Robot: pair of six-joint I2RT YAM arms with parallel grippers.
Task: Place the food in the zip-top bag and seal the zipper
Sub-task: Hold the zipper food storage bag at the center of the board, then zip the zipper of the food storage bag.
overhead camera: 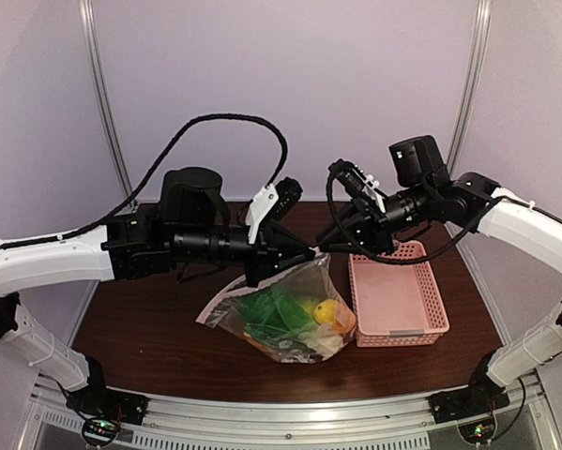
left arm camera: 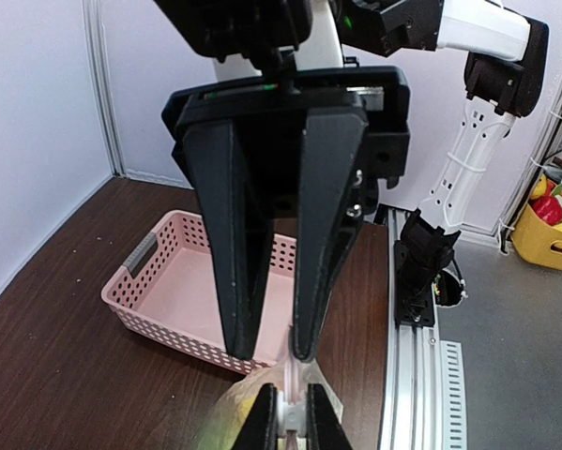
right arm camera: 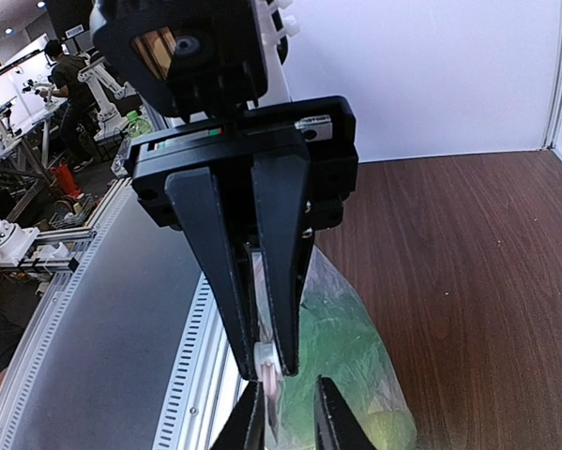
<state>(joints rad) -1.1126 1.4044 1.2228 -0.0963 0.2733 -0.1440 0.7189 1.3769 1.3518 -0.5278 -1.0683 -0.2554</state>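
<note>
Top external view is showing us both arms meeting over the middle of the table (overhead camera: 149, 319), tips almost touching right above the zip-top bag (overhead camera: 295, 286). We're seeing the left gripper (overhead camera: 309, 254) clamping down on the zipper (right arm camera: 269, 380) at the bag's top edge and holding it up, while the rest of the bag is slumping on the wood. Just beside it, the right gripper (overhead camera: 326, 247) is straddling the same pale strip with its jaws a little apart. It isn't squeezing, since the left wrist view is giving us a peek at the pink basket (overhead camera: 393, 291) through the gap. The food (overhead camera: 282, 317) is sitting inside the bag. We're spotting a green vegetable (overhead camera: 265, 314) and a yellow lemon (overhead camera: 326, 310), and the other bits are looking too blurry to call. The basket is sitting just right of the bag.
</note>
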